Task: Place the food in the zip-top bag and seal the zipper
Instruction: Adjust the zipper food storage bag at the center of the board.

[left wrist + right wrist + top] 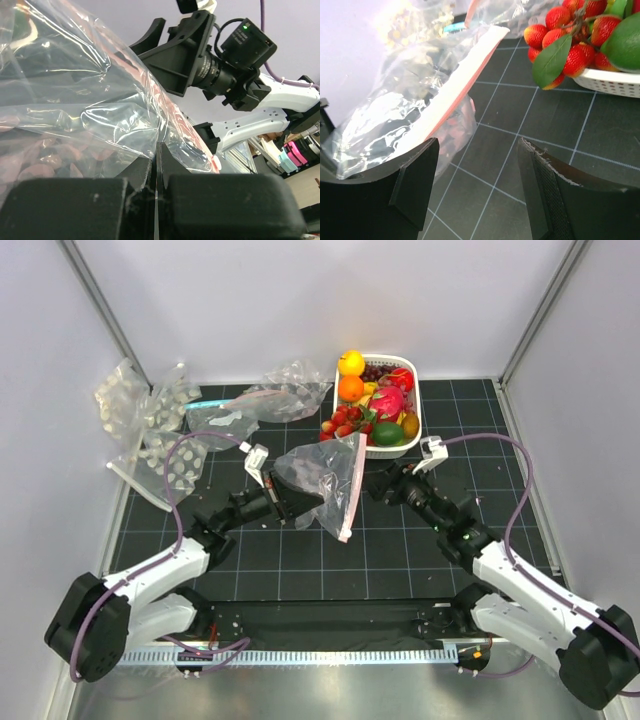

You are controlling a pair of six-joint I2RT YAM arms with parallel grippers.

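Precariously, the zip-top bag (322,478) is held up above the middle of the black mat (400,550) by the left gripper (156,150), whose jaws are pinched tight on a fold of the film, while the right gripper (477,145) is poised just beside the zipper (462,82) with its jaws spread wide and nothing between them. Trouble could be caused by that single pinch: the film could be tugged out of it if the strip is pulled by the right arm, and the mouth, seen hanging limp and apparently flattened, could be missed or crumpled when food is brought to it. Whether anything lies inside the bag cannot be told; only reddish blurs are seen through the creased plastic. The food is found in the white basket (418,405) at the back of the mat: the strawberries (343,423) are draped over its near rim, a green leaf (552,60) among them, and the dragon fruit (388,400) is nested in the middle beside orange fruits (350,375) and dark grapes (376,370). Neighbours could be spilled if the bunch is snagged on the rim.
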